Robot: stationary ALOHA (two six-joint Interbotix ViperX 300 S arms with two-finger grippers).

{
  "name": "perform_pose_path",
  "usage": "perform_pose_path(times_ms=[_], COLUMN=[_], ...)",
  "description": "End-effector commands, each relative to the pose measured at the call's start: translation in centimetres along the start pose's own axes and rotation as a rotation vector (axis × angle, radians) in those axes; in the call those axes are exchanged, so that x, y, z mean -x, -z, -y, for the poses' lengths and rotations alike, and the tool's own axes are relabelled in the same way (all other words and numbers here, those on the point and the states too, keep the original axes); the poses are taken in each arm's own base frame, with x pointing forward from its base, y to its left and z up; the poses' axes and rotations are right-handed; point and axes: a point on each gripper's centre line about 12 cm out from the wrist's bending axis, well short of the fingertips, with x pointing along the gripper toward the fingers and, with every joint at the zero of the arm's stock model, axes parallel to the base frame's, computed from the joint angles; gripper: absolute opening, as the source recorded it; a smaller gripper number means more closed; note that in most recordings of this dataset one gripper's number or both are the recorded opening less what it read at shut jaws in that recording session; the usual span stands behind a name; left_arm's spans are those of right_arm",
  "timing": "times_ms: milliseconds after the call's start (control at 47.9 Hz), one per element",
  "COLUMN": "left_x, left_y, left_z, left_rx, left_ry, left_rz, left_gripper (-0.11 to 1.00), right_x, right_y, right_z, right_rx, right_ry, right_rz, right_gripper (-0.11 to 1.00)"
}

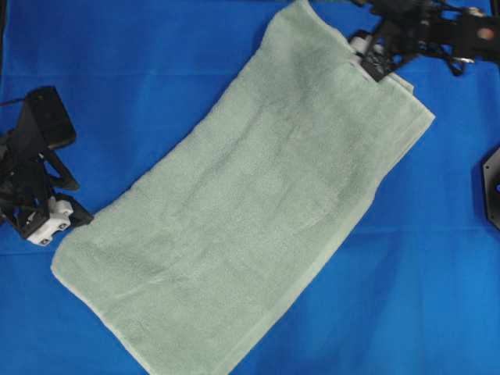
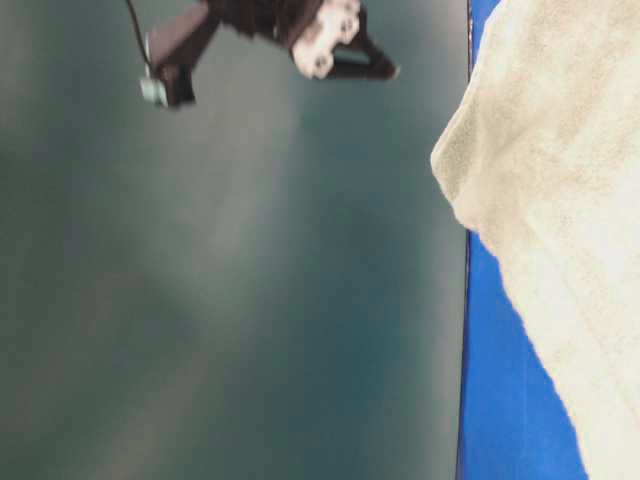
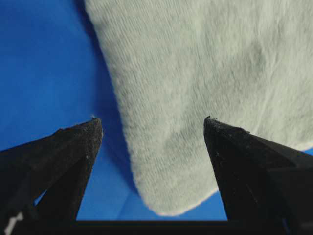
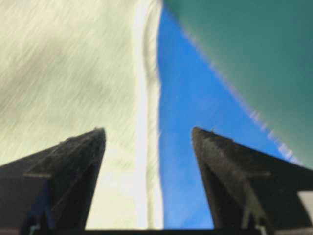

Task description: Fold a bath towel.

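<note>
The bath towel (image 1: 250, 211), pale sage-green terry, lies flat and diagonal on the blue covering, running from the near left to the far right. My left gripper (image 1: 64, 221) is open beside the towel's left corner. In the left wrist view that rounded corner (image 3: 186, 161) lies on the table between the spread fingers, and the left gripper (image 3: 151, 120) grips nothing. My right gripper (image 1: 373, 64) is open over the far right edge. In the right wrist view the towel's hem band (image 4: 146, 122) runs between the spread fingers, and the right gripper (image 4: 147, 129) holds nothing.
The blue table covering (image 1: 117, 70) surrounds the towel on most sides. A black piece of hardware (image 1: 492, 187) sits at the right edge. The table-level view is turned sideways and shows a towel corner (image 2: 520, 170) and one arm (image 2: 300, 30) raised off the table.
</note>
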Motion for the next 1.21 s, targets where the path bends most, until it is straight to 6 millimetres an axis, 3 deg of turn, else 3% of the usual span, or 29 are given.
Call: perform_pose_path(times_ms=[0, 167, 626, 876, 939, 1106, 1189], left_x=[0.5, 0.8, 0.7, 0.7, 0.8, 0.8, 0.8], left_y=[-0.6, -0.7, -0.8, -0.8, -0.8, -0.9, -0.9], left_z=[0.0, -0.2, -0.1, -0.1, -0.1, -0.1, 0.0], left_rx=[0.000, 0.001, 0.002, 0.003, 0.003, 0.002, 0.002], left_ry=[0.008, 0.012, 0.015, 0.019, 0.020, 0.019, 0.023], left_rz=[0.029, 0.044, 0.047, 0.050, 0.051, 0.053, 0.055], left_gripper=[0.80, 0.80, 0.80, 0.80, 0.80, 0.80, 0.80], right_x=[1.2, 0.5, -8.4, -9.8, -9.7, -9.3, -8.9], right_y=[0.3, 1.7, 7.5, 9.5, 9.7, 10.1, 9.9], right_z=[0.1, -0.1, 1.1, 1.2, 1.2, 1.2, 1.2], right_rx=[-0.033, -0.034, -0.088, -0.109, -0.111, -0.143, -0.166], right_ry=[-0.033, -0.046, -0.058, -0.065, -0.064, -0.066, -0.066], right_rz=[0.039, 0.008, -0.208, -0.265, -0.269, -0.276, -0.269], right_gripper=[0.67, 0.67, 0.67, 0.66, 0.58, 0.18, 0.14])
